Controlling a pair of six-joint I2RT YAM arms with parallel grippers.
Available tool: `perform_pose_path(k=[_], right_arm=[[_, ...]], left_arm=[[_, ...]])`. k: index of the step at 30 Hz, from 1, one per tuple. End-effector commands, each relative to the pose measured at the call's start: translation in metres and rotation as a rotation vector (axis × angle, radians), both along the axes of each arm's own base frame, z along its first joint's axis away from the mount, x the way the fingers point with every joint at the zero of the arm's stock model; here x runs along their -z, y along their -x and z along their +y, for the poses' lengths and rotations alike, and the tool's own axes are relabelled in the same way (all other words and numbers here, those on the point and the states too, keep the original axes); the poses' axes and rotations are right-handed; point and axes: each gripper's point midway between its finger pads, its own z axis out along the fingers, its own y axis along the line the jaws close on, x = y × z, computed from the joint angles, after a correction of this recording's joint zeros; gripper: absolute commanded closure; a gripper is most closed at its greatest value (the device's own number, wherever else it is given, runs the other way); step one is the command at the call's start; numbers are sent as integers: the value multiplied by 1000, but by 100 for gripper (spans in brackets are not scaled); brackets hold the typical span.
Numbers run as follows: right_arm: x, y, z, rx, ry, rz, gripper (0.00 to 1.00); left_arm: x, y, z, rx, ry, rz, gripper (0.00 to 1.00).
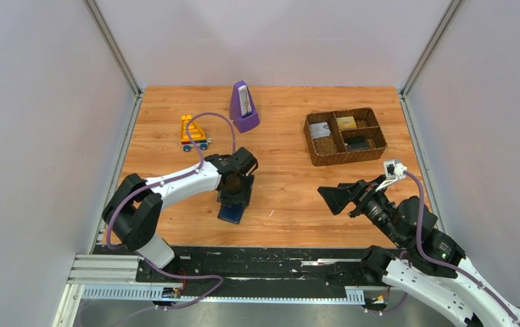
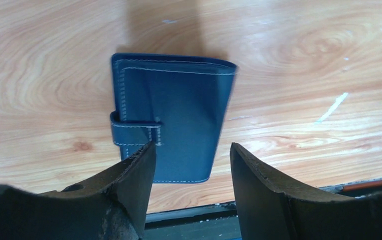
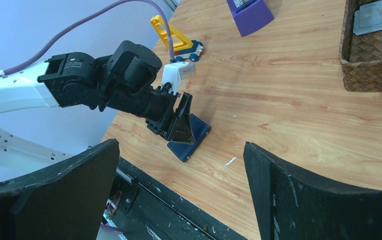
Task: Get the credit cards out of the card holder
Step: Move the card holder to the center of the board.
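Two grippers: the right gripper [image 3: 181,150] hangs wide open and empty; the left gripper [image 2: 193,150], jaws part open and clamping nothing, is poised right over the one card holder [image 2: 179,115], which lies shut and strapped on the table [image 1: 291,197] near its front edge. Beyond, one woven basket [image 1: 312,151] has three compartments: whitish card [image 1: 320,129] left, dark card [image 1: 357,144] near-right, gold card [image 1: 346,122] far-right

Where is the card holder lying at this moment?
In the top view the card holder lies closed on the table, left of centre near the front edge, directly below the left arm's open fingers.
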Motion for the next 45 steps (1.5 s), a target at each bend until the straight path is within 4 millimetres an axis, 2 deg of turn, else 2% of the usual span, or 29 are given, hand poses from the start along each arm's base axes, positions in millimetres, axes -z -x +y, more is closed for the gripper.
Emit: perform_pose_path(k=[1, 8, 16, 22, 26, 30, 34, 39, 41, 42, 43, 44, 45], right_arm=[[0, -4, 1, 23, -11, 17, 3], [-4, -2, -2, 20, -18, 5, 2], [-5, 2, -11, 33, -42, -2, 2], [-5, 2, -15, 55, -48, -3, 3], [-1, 0, -13, 56, -45, 12, 3], [3, 0, -9, 42, -33, 23, 3], [6, -1, -9, 48, -34, 28, 3], [9, -1, -8, 49, -39, 34, 3], [12, -2, -7, 45, -34, 33, 3], [13, -2, -5, 41, -32, 34, 3], [14, -2, -4, 35, -32, 39, 3], [16, -1, -1, 26, -34, 45, 3], [16, 0, 1, 14, -37, 50, 3]], left_arm=[[-13, -10, -17, 104, -90, -94, 35], [2, 0, -26, 194, -253, -92, 32], [22, 1, -21, 204, -373, -86, 38], [21, 2, -21, 203, -376, -95, 60], [15, 0, -22, 195, -357, -116, 79], [6, 0, -26, 182, -325, -127, 100], [-14, 3, -43, 178, -210, -135, 100], [-63, 9, -84, 190, 86, -180, 100], [-78, 11, -90, 189, 146, -197, 100], [-85, 10, -89, 181, 155, -214, 100], [-87, 7, -79, 156, 113, -230, 100], [-88, 5, -71, 137, 83, -243, 93], [-87, 2, -52, 97, 1, -254, 87]])
